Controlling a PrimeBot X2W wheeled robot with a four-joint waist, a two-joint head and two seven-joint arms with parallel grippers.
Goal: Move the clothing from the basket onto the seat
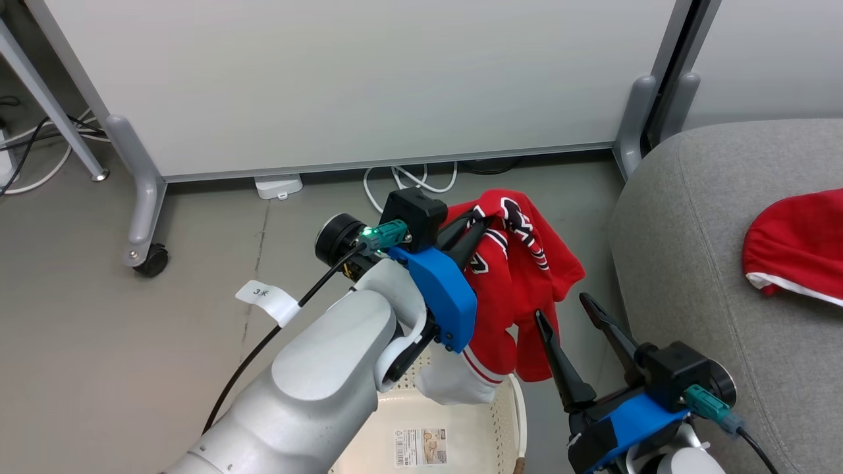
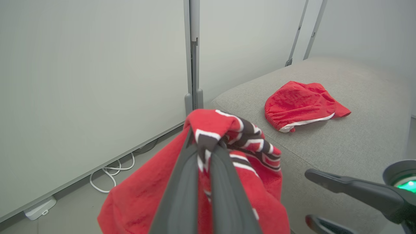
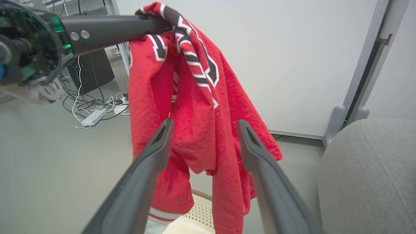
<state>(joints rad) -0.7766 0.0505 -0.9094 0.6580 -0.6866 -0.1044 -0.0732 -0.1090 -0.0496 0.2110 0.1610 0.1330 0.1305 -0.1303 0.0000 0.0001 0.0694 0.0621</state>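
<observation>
Surroundings: a white partition panel point(image 1: 355, 79) on grey castered feet stands behind the work area. White cables point(image 1: 408, 179) and a small white box point(image 1: 278, 186) lie on the floor point(image 1: 118, 342) at its base. The right gripper point(image 1: 563, 307) stands low between the hanging jersey point(image 1: 520, 276) and the edge of the sofa point(image 1: 698, 276), jaws wide apart, nothing in them. In the right wrist view the cloth hangs just beyond its fingertips.

Jersey: pinched at a bunched fold by the lettering in the left gripper point(image 2: 208, 146), jaws clamped together on the cloth. It hangs free, its white-trimmed lower end over the basket point(image 1: 520, 411); contact with the basket cannot be told. A paper label point(image 1: 421, 447) lies on the basket bottom. The plain red garment point(image 1: 797, 243) lies crumpled on the sofa seat, well apart from both grippers.

Surface/room: smooth grey floor; sofa in grey fabric with a rounded corner, on the robot's right
</observation>
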